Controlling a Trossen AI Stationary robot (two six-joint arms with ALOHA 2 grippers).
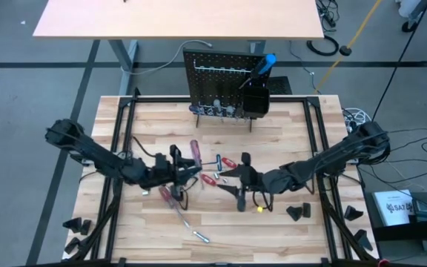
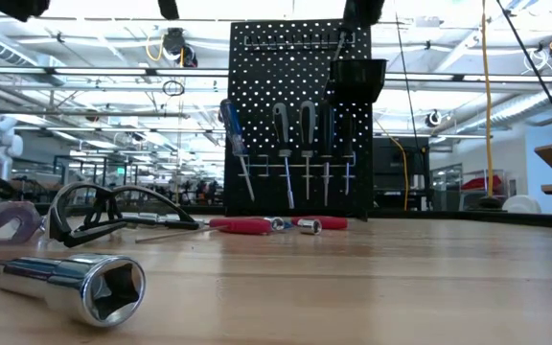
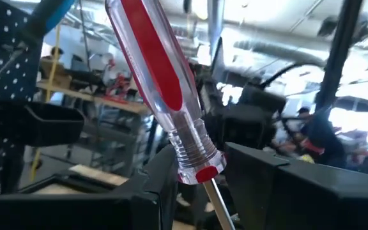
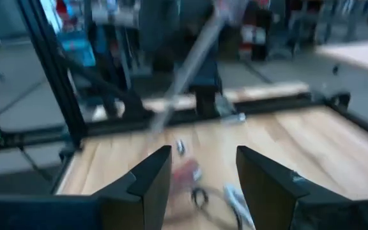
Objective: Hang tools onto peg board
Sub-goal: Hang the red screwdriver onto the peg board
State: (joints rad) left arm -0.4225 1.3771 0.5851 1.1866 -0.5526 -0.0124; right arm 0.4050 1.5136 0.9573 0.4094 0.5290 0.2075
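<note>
Mid-tabletop (image 1: 288, 126), well clear of its edges, the left hand (image 1: 186, 172) grips a glossy red-and-clear screwdriver (image 3: 165, 89) by its handle, the right hand (image 4: 197, 176) stands parted and empty, and the black perforated peg board (image 1: 217, 81) stands upright at the far edge.

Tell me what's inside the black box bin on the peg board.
A blue-handled screwdriver sticks up out of the black box bin; its shaft and anything deeper are hidden by the bin's walls.
</note>
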